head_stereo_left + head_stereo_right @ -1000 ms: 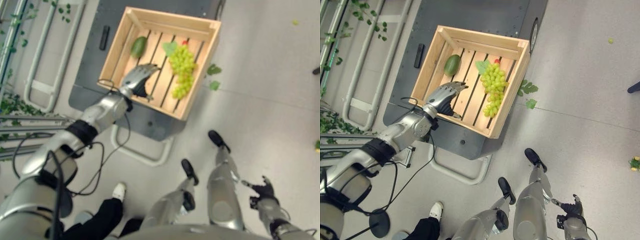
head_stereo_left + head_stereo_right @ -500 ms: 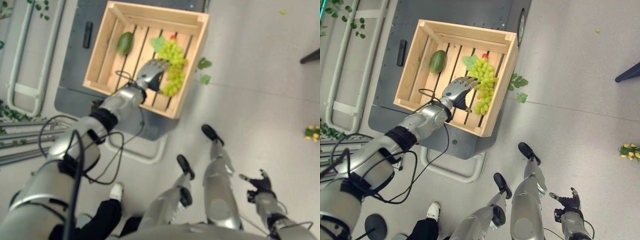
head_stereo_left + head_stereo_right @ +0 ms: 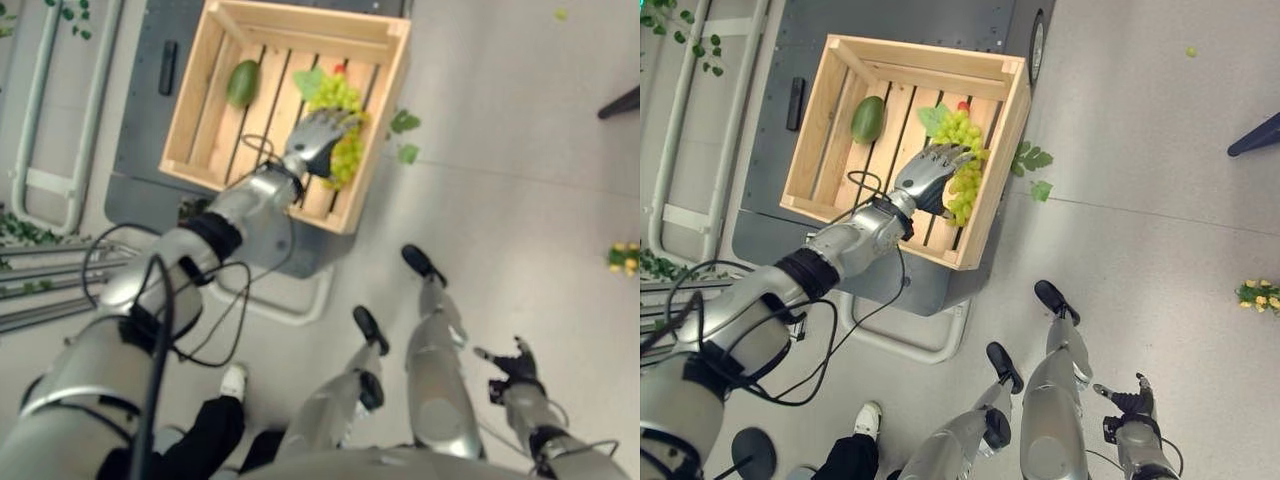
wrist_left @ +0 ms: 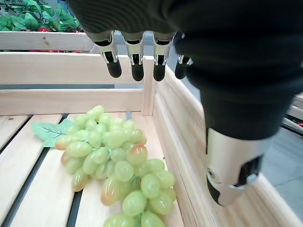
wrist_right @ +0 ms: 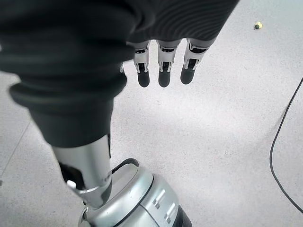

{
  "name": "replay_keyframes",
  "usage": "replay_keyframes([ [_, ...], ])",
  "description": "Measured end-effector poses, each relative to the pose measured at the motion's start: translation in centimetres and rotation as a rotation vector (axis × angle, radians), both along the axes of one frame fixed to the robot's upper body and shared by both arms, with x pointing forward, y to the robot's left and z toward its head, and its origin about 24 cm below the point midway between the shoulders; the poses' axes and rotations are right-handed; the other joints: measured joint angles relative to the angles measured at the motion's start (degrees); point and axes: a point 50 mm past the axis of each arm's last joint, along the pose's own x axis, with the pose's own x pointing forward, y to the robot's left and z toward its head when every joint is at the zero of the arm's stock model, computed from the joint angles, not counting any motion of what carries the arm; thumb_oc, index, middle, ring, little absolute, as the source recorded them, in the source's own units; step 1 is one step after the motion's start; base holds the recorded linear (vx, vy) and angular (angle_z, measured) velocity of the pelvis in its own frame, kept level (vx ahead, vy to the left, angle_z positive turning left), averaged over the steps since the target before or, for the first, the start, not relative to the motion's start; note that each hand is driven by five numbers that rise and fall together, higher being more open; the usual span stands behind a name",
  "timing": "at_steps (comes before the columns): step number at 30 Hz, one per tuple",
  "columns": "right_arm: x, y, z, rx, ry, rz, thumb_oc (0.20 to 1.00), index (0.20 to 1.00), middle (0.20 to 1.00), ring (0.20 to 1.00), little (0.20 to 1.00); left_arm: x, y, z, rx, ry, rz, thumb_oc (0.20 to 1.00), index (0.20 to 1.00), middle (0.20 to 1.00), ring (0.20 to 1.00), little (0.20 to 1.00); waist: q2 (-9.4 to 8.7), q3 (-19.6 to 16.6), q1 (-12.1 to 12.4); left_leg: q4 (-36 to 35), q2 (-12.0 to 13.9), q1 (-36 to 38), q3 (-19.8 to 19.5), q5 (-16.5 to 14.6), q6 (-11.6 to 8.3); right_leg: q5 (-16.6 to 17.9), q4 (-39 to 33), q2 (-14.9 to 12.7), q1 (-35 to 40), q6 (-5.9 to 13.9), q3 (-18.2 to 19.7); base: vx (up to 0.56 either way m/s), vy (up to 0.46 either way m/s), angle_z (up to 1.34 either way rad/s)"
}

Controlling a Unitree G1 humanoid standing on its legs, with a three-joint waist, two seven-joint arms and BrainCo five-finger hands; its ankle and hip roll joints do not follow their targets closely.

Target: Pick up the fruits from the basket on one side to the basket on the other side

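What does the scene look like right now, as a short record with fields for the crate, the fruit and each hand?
container: wooden slatted crate on a dark grey cart
fruit in crate: bunch of green grapes with a leaf, by the crate's side wall; a green oval fruit further along the slats
left hand: left hand open, hovering over the grapes, not touching them in the wrist view
right hand: right hand open, low beside the body over the floor, holding nothing
floor: loose green leaves beside the crate

We see our left hand (image 3: pixel 928 178) with fingers spread over the grapes (image 3: pixel 962 150) in the wooden crate (image 3: pixel 992 175); a mango (image 3: pixel 867 119) lies at ten o'clock.
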Motion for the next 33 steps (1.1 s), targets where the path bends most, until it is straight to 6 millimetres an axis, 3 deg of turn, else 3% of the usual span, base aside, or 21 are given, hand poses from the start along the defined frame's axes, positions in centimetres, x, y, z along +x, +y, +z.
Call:
replay_keyframes([
  [10, 0.4, 0.0, 0.3, -0.013, -0.022, 0.002, 1.0, 1.0, 1.0, 1.0, 1.0, 0.9, 1.0, -0.8, 0.09, 0.009, 0.076, 1.0, 1.0, 1.0, 1.0, 1.0, 0.0, 0.0, -0.1, 0.5, -0.1, -1.9, 0.4, 0.0, 0.01, 0.5, 0.1, 0.0, -1.8, 0.2, 0.3, 0.0, 0.001, 0.0],
  [17, 0.5, 0.0, 0.3, -0.013, -0.025, 0.003, 1.0, 1.0, 1.0, 1.0, 1.0, 1.2, 0.4, -1.2, 0.192, 0.0, 0.093, 1.0, 1.0, 1.0, 1.0, 1.0, 0.0, 0.0, -0.4, 0.6, -0.1, -1.9, 0.8, 0.0, 0.0, 0.5, 0.3, 0.0, -2.2, 0.17, 0.4, 0.0, 0.001, -0.01],
  [33, 1.5, 0.1, 0.9, -0.022, -0.053, 0.021, 1.0, 1.0, 1.0, 1.0, 1.0, 2.5, 1.8, 0.0, 0.437, -0.116, 0.223, 1.0, 1.0, 1.0, 1.0, 1.0, 0.01, 0.0, -1.0, 1.0, -1.1, -4.7, 4.0, -0.1, -0.07, 0.7, 3.9, 0.4, -8.2, 0.35, 2.0, 0.0, 0.017, -0.09],
])
